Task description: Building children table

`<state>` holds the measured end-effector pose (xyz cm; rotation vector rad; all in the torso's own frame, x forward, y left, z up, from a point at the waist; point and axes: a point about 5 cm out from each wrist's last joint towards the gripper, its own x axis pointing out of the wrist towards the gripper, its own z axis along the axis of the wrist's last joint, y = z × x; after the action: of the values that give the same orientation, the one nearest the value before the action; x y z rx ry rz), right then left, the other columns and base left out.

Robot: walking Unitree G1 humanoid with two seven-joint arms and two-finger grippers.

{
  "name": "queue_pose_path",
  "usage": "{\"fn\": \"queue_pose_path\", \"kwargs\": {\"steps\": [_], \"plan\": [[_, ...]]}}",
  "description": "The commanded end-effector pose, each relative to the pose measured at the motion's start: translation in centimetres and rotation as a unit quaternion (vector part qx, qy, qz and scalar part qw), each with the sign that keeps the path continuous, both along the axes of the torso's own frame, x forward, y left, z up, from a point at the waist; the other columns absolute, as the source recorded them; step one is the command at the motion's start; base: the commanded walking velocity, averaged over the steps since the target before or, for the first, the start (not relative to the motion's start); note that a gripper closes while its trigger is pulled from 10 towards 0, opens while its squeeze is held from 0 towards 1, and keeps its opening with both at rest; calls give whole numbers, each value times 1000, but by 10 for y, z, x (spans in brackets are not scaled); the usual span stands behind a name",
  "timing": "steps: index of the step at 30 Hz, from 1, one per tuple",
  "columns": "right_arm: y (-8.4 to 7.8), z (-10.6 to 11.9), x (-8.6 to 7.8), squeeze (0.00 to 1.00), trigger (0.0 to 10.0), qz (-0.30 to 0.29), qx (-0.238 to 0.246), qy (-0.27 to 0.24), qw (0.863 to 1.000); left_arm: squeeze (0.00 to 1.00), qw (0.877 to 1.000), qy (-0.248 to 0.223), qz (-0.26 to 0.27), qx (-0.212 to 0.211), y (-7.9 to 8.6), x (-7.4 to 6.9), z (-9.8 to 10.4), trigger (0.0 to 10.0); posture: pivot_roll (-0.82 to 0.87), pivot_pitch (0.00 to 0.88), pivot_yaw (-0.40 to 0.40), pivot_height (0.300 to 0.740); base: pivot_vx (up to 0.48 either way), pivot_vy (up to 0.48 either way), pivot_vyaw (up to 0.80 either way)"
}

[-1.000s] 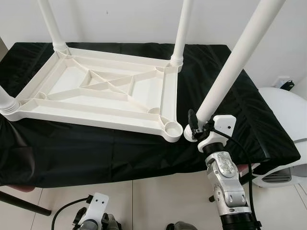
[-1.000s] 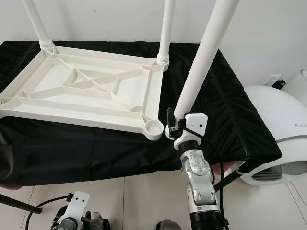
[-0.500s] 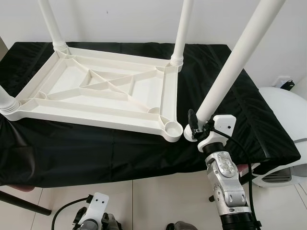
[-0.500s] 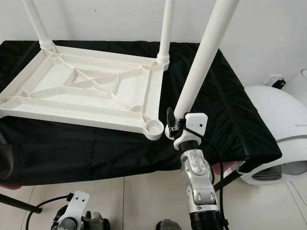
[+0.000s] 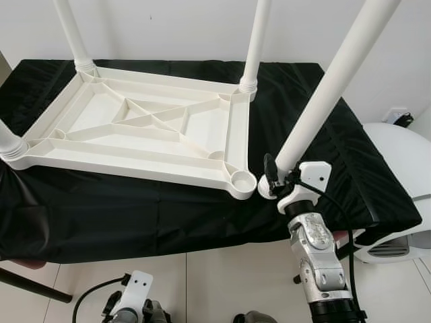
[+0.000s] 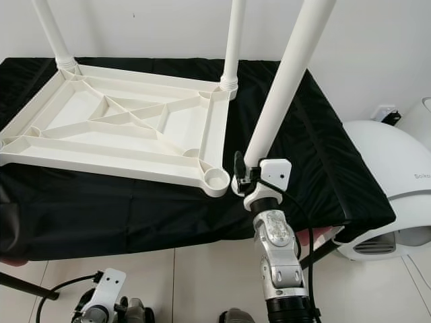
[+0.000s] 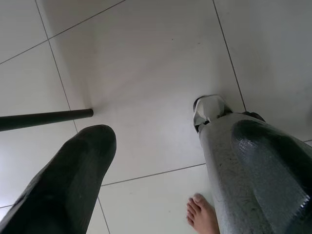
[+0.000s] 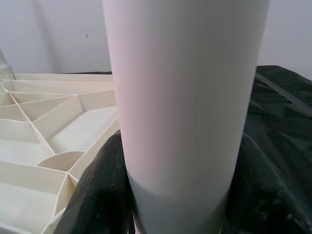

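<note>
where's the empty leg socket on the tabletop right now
In the left eye view the empty socket is at the near right corner of the upturned tabletop, just left of the loose leg held by the right gripper.

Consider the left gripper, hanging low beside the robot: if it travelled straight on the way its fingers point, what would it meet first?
Most likely the tiled floor. The left gripper points down at it with open fingers and nothing between; a bare foot and a dark rod lie off to the sides.
</note>
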<state>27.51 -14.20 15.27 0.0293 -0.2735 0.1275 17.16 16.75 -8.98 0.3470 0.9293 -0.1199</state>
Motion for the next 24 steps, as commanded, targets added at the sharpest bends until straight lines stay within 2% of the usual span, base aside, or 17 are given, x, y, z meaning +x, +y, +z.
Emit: {"fn": "queue_pose_path", "kwargs": {"steps": [1,24], "plan": [[0,1,-1,0,10000,-2,0,-3,1000,0,999,46,-16,-20,-7,-20,-9,10000,9,123,5,740,0,0,0],[1,0,-1,0,10000,-1,2,-2,1000,0,999,50,-12,-17,-3,-22,-10,10000,14,127,6,740,0,0,0]]}}
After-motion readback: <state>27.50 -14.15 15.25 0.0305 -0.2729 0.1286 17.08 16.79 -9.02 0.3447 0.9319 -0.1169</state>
